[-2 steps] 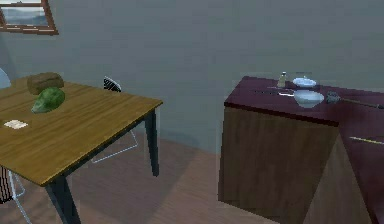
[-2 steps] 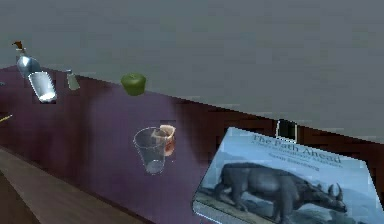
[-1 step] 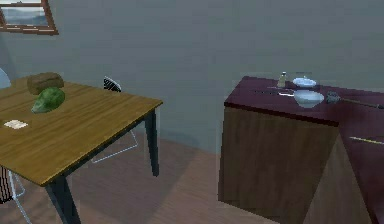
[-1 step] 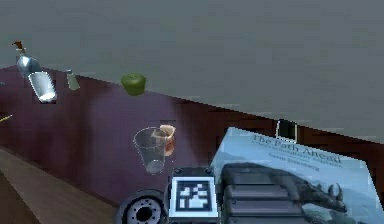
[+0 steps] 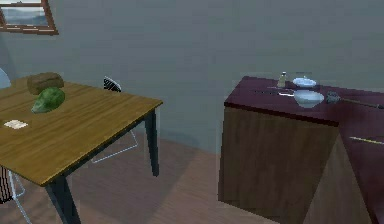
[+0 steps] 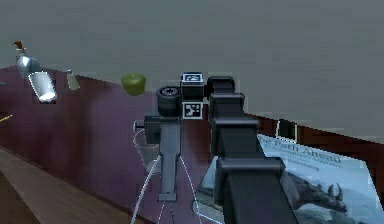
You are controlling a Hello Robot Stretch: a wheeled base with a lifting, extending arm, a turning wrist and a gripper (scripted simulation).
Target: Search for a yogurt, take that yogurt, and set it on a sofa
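Note:
In the arm side view my arm (image 6: 240, 150) reaches out over a dark red countertop (image 6: 90, 130). The gripper (image 6: 166, 190) hangs left of the two white marker squares (image 6: 193, 80), and its thin fingers (image 6: 150, 190) spread down over the counter. A small pale cup (image 6: 148, 152) stands on the counter right beside the gripper's body. I cannot tell whether the gripper holds anything.
On this counter are a green apple (image 6: 134, 84), a lying bottle (image 6: 35, 75), a small shaker (image 6: 72, 80) and a newspaper (image 6: 320, 170). Ahead stand a wooden table (image 5: 90, 125) with a green vegetable (image 5: 48, 99) and a loaf (image 5: 45, 81), and a counter (image 5: 290, 150) with bowls (image 5: 308, 98).

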